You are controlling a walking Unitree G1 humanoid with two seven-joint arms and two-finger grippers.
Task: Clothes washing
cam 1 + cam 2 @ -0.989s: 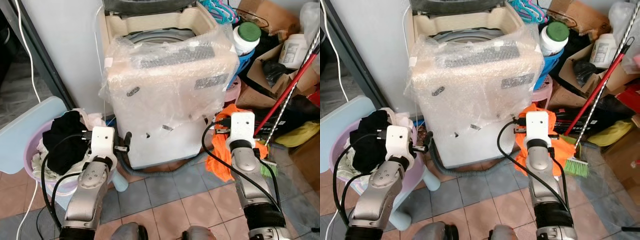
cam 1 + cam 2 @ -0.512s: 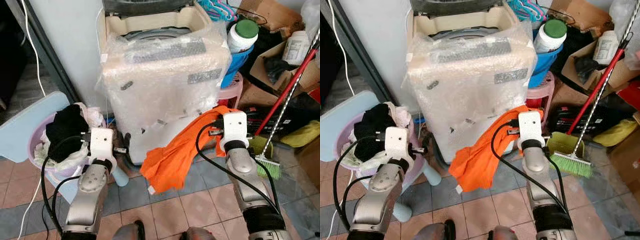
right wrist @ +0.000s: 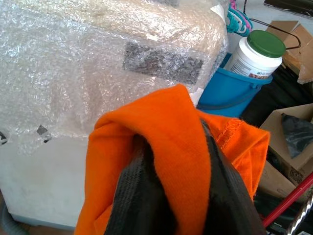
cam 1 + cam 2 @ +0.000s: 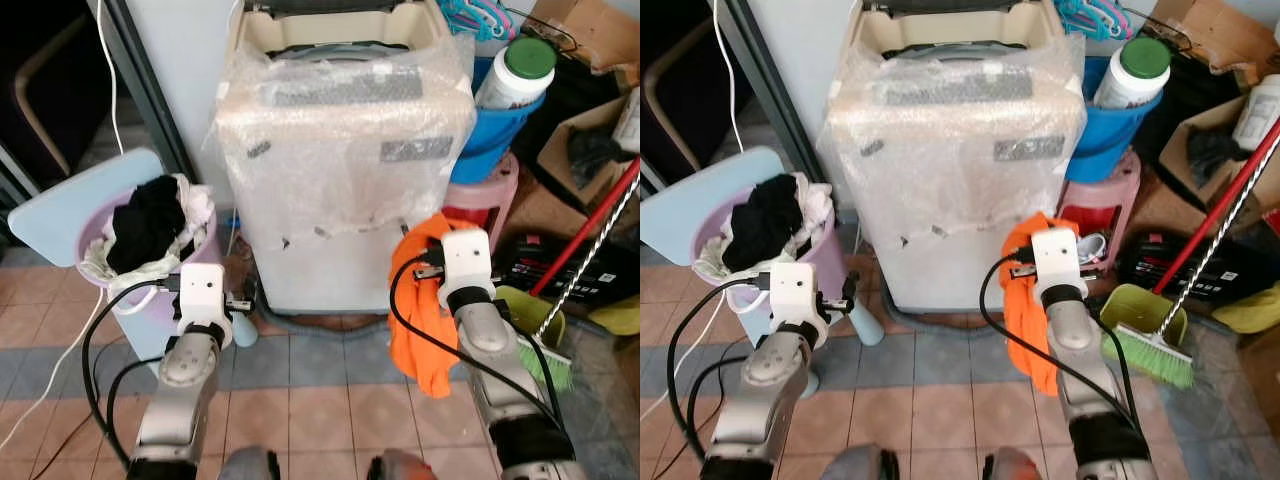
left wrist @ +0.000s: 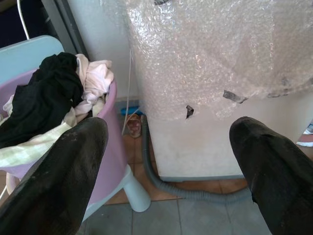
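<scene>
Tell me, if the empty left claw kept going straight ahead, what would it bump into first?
Probably the washing machine: the left gripper points at its bubble-wrapped front, with the grey drain hose lower down. Depth is uncertain.

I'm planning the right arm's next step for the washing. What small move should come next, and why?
Probably lift the right gripper toward the washer's open top. Its jaws are shut on the orange cloth, which hangs low beside the washer front, well below the opening. The left gripper is open and idle.
</scene>
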